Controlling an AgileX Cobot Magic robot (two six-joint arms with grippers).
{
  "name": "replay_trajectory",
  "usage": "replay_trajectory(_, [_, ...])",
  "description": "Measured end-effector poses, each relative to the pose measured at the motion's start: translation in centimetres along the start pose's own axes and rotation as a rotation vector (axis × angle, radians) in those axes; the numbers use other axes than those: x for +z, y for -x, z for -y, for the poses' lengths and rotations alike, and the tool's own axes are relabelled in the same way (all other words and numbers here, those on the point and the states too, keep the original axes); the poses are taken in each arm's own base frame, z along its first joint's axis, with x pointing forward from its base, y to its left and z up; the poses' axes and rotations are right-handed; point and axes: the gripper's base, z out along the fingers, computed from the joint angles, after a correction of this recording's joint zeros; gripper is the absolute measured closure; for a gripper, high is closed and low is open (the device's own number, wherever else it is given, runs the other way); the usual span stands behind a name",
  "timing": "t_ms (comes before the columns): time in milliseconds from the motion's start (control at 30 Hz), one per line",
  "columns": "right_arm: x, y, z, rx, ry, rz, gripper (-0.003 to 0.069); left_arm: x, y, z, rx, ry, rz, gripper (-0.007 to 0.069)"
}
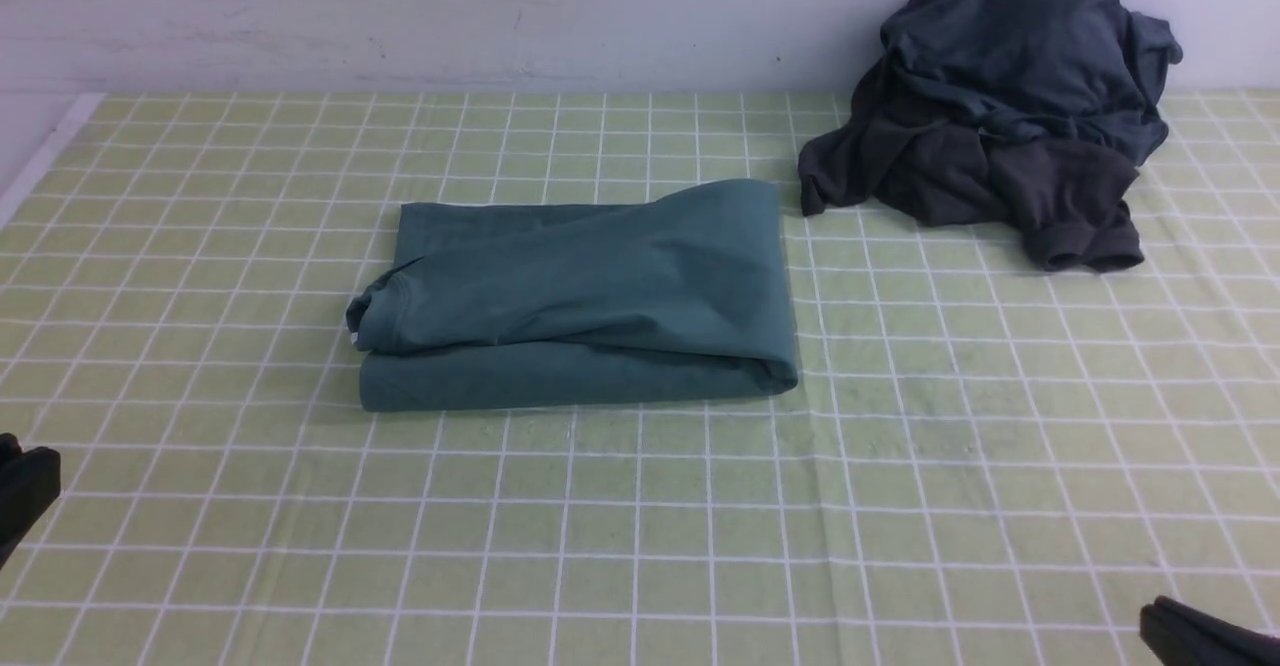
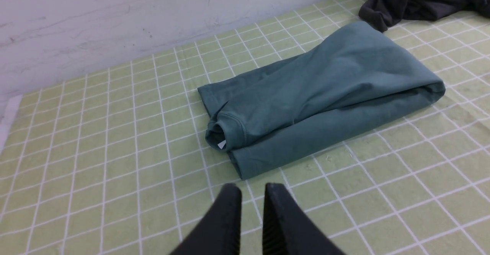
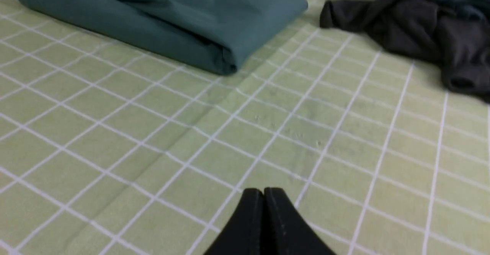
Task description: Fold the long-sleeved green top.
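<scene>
Left gripper (image 2: 250, 188): its jaws stand a narrow gap apart with nothing between them, released and clear of all cloth, high over the checked cloth of the desk (image 1: 640, 546). That gap and the bare desk under it suggest an arm parked off the work rather than one about to grasp. Ahead of these jaws and slightly to their right, near but not touching, lies the green long-sleeved top (image 1: 575, 291), folded into a compact rectangle. Its ribbed neck opening with a scrap of white label (image 2: 222, 144) faces the left jaws, at the end nearest them; the upper layer sits a little back from the lower, so a strip of the bottom layer shows along the near edge. The rounded fold closes the far end, toward the right arm. In my judgement the fold is complete or nearly so, the sleeves tucked out of sight inside the bundle. Right gripper (image 3: 263, 190): jaws clenched tight together, holding nothing, low over bare desk; the top's folded corner lies well ahead of them and to their left. Ahead and to their right a heap of dark garments (image 1: 1000, 106) rests crumpled against the wall (image 1: 400, 16), apart from the top, apparently set aside so as not to interfere.
</scene>
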Motion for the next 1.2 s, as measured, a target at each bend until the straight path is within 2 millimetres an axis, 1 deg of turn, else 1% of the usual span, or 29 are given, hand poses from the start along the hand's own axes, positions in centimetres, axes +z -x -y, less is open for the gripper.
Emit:
replay_trajectory(33, [-0.2,0.1,0.1,0.01,-0.009,0.011,0.0672,0.0,0.0,0.0,0.0,0.0,0.0,0.0542])
replay_trajectory(100, [-1.6,-0.3,0.6,0.105,-0.076,0.029,0.0672,0.0,0.0,0.0,-0.001,0.0,0.0,0.0542])
replay_trajectory(167, [-2.0,-0.4,0.7,0.112,-0.096,0.046,0.0672,0.0,0.0,0.0,-0.002,-0.001,0.0,0.0542])
replay_trajectory(200, [-2.7,-0.5,0.9,0.119,-0.146,0.086,0.0672,0.0,0.0,0.0,-0.002,-0.001,0.0,0.0542])
replay_trajectory(300, [-3.4,-0.6,1.2,0.119,-0.209,0.119,0.0672,0.0,0.0,0.0,-0.002,-0.001,0.0,0.0542])
replay_trajectory(333, [-3.7,-0.7,1.3,0.117,-0.258,0.13,0.0672,0.0,0.0,0.0,-0.002,-0.001,0.0,0.0542])
replay_trajectory(367, [-3.7,-0.8,1.4,0.116,-0.264,0.127,0.0672,0.0,0.0,0.0,-0.002,-0.001,0.0,0.0542])
replay_trajectory(433, [-3.9,-0.9,1.7,0.127,-0.33,0.128,0.0672,0.0,0.0,0.0,-0.002,-0.001,0.0,0.0542])
replay_trajectory(567, [-4.0,-0.9,1.9,0.154,-0.366,0.126,0.0672,0.0,0.0,0.0,-0.002,-0.001,0.0,0.0542])
replay_trajectory(733, [-4.0,-1.0,2.0,0.183,-0.368,0.128,0.0672,0.0,0.0,0.0,-0.002,-0.001,0.0,0.0542])
replay_trajectory(1200, [-4.0,-1.0,2.0,0.179,-0.37,0.126,0.0672,0.0,0.0,0.0,-0.002,-0.001,0.0,0.0542])
